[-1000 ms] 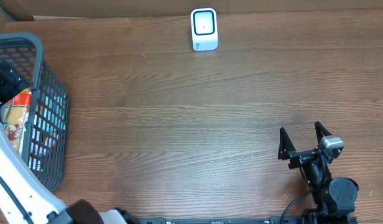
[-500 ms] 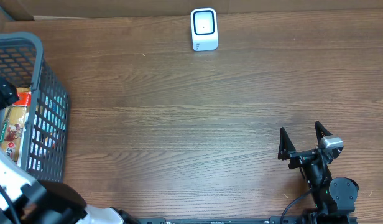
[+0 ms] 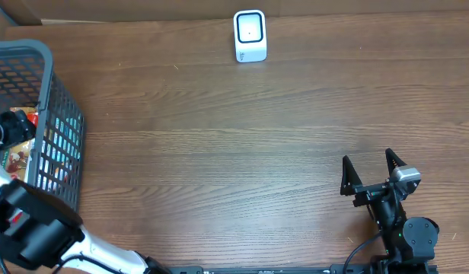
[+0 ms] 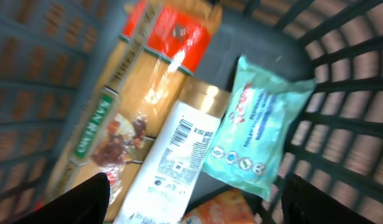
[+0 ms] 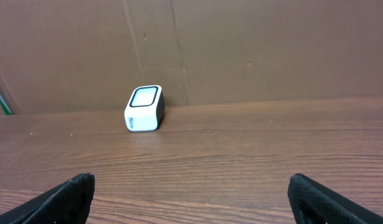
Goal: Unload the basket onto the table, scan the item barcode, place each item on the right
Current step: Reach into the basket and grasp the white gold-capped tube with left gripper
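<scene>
Left hand moved toward basket's near side, jaws narrowing slightly.

Brown wood table, clear grain, smooth, satin. Dark grey plastic basket, matt mesh. White plastic scanner, glossy, w/ dark shiny window. Clear-film pasta pack, glossy, glare on red label. White plastic bottle, smooth, gold metallic-look cap. Teal soft-film wipes pack, crinkled, slight sheen. Cardboard back wall, matt.
</scene>
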You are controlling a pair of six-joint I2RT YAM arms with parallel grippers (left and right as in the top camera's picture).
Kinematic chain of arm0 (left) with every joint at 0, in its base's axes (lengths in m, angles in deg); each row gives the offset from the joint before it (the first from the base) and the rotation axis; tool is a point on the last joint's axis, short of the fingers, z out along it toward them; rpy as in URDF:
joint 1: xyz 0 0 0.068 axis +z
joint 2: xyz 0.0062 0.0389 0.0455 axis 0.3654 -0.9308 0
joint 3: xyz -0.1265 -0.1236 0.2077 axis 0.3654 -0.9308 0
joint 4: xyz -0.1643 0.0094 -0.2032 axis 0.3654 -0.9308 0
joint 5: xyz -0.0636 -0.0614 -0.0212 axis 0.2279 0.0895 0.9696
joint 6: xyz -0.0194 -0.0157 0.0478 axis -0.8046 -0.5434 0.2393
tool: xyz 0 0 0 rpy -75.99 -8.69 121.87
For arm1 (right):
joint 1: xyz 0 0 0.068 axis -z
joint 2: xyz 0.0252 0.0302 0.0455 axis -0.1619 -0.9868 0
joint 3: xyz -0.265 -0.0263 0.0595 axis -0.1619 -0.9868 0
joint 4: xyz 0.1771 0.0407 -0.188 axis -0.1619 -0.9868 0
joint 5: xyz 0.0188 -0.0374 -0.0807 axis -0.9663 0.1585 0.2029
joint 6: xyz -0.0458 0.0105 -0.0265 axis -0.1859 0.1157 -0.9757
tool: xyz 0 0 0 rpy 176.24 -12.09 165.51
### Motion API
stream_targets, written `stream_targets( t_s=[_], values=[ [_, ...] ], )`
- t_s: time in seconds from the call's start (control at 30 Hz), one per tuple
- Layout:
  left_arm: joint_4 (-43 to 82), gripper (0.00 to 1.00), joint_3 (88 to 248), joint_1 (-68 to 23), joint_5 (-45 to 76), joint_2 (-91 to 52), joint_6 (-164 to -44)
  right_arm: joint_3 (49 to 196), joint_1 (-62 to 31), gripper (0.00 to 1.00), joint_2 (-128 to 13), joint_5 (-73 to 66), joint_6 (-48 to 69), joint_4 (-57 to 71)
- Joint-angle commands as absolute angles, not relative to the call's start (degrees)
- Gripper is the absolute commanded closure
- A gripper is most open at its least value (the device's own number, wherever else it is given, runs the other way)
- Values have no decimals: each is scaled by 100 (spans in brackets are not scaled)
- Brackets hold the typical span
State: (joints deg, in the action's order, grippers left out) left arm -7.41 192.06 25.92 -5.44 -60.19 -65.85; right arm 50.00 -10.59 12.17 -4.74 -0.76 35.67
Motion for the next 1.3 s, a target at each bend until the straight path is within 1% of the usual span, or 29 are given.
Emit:
stream_targets(
  t_s=[0.0, 0.03, 0.1, 0.13, 0.3, 0.37, 0.73, 1.2, 1.27],
  values=[
    [-763, 21, 19210, 2629, -647, -6366, -6429, 4939, -1107, 0, 1285, -419, -65, 3585],
    [-768, 21, 19210, 2629, -647, -6462, -6427, 4939, -1107, 0, 1285, -419, -65, 3585],
    [-787, 27, 19208, 2629, -677, -6605, -6349, 4939, -1107, 0, 1285, -419, -65, 3585],
    [-785, 28, 19210, 2629, -732, -6670, -6349, 4939, -1107, 0, 1285, -419, -65, 3585],
    [-759, 28, 19208, 2633, -892, -6908, -6307, 4939, -1107, 0, 1285, -419, -65, 3585],
    [-741, 30, 19208, 2638, -999, -6970, -6307, 4939, -1107, 0, 1285, -419, -65, 3585],
    [-584, 30, 19180, 2688, -1071, -7225, -6281, 4939, -1107, 0, 1285, -419, -65, 3585],
    [-612, 36, 19153, 2681, -1073, -7888, -6287, 4939, -1107, 0, 1285, -419, -65, 3585],
    [-643, 39, 19153, 2681, -1071, -8023, -6290, 4939, -1107, 0, 1285, -419, -65, 3585]
  ],
)
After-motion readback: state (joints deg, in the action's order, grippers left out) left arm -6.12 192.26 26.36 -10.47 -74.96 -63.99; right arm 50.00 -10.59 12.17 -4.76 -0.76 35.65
